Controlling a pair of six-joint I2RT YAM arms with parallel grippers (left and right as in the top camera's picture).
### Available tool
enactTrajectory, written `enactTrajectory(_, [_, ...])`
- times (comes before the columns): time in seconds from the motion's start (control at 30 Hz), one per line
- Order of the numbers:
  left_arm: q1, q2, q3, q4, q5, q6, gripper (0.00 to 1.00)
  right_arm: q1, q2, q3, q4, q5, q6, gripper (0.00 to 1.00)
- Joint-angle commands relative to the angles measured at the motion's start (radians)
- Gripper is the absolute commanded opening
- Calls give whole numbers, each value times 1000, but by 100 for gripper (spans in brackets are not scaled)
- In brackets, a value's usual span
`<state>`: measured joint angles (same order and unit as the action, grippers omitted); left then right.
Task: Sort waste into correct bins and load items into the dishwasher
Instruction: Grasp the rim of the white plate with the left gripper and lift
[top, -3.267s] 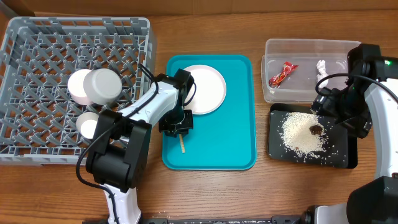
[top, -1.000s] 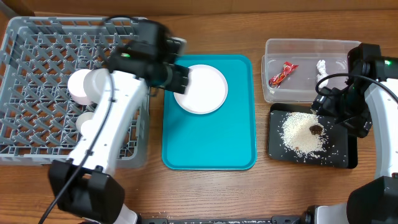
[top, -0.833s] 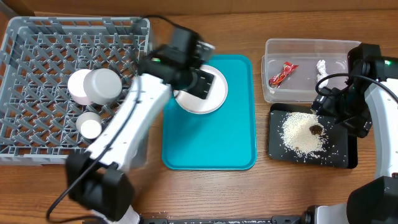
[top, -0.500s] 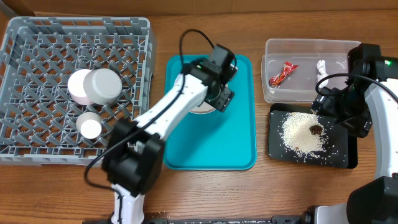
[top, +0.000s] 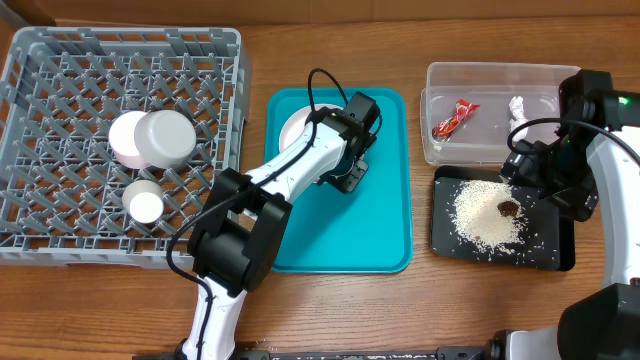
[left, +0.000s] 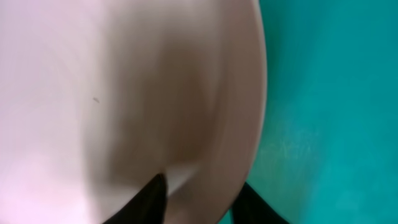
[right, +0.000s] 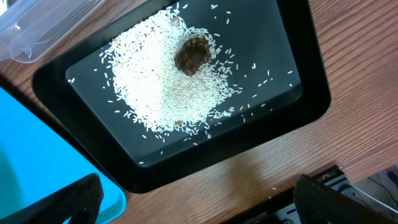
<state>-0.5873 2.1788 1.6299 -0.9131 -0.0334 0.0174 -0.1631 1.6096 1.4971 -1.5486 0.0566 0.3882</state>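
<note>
A white plate (top: 293, 128) lies at the far end of the teal tray (top: 380, 230), mostly hidden under my left arm. My left gripper (top: 347, 178) is low at the plate's right edge. In the left wrist view the plate (left: 93, 93) fills the left two thirds of the frame. The left gripper (left: 202, 190) is open and straddles its rim, one finger over the plate and one over the tray. My right gripper (right: 208, 202) is wide open and empty, above the black tray (right: 292, 118) of rice (right: 168, 74).
A grey dish rack (top: 130, 38) at the left holds white cups (top: 160, 138) and a small one (top: 146, 205). A clear bin (top: 490, 72) at the back right holds a red wrapper (top: 455, 119) and crumpled white paper (top: 516, 105). A brown lump (top: 508, 208) sits on the rice.
My left arm swung from the rack side rightward across the tray and came down at the plate's right rim. The wooden stick seen earlier on the tray is gone. The right arm has not moved.
</note>
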Motion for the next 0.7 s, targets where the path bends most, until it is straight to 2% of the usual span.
enactTrajectory(0.0, [-10, 13, 13, -10, 5, 1, 18, -3, -9, 2, -2, 8, -3, 100])
enactTrajectory(0.1, [-10, 13, 13, -22, 5, 1, 5, -3, -9, 2, -3, 8, -3, 100])
enactTrajectory(0.37, [-15, 11, 55, -91, 8, -33, 4, -3, -9, 2, -5, 9, -3, 100])
enactTrajectory(0.67, [6, -2, 415, -340, 9, -97, 4, -3, -9, 2, -10, 9, -3, 100])
